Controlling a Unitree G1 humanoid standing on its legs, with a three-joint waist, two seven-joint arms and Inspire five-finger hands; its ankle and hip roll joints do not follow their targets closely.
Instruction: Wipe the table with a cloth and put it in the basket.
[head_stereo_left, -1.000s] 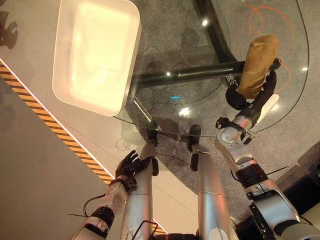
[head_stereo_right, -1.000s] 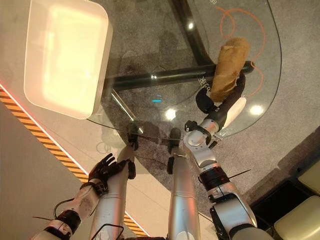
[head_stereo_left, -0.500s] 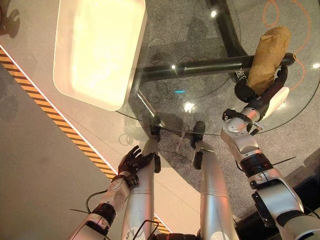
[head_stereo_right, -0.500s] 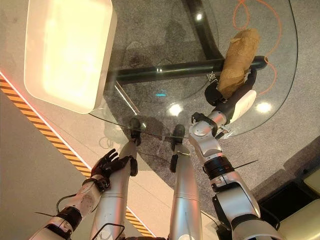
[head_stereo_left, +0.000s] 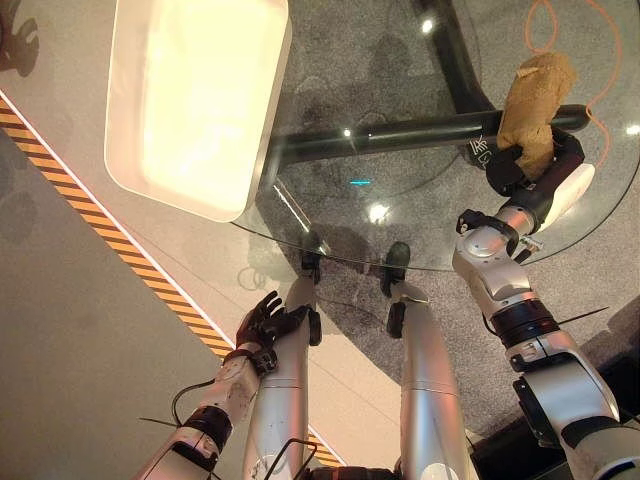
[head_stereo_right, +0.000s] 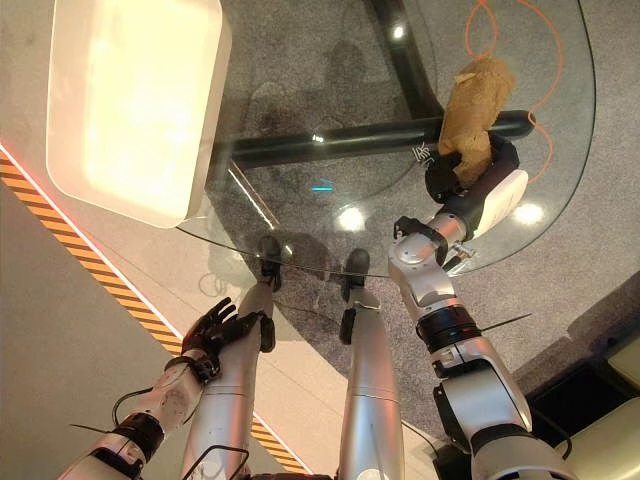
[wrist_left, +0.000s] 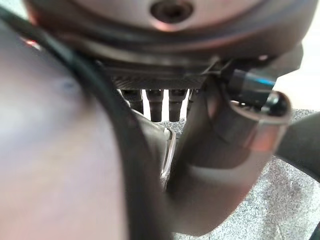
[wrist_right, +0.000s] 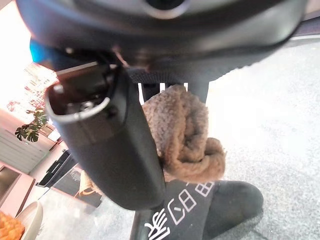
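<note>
Your right hand (head_stereo_left: 535, 178) is curled round the lower end of the brown terry cloth (head_stereo_left: 531, 108) on the glass table's (head_stereo_left: 400, 150) far right, so treat it as light, soft and floppy, while your left hand (head_stereo_left: 264, 325) hangs low with relaxed fingers.

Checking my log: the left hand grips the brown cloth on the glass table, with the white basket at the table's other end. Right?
Not quite: it is the right hand that grips the brown cloth, as the right eye view shows. The cloth is on the glass table, and the white basket sits at the other end.
</note>
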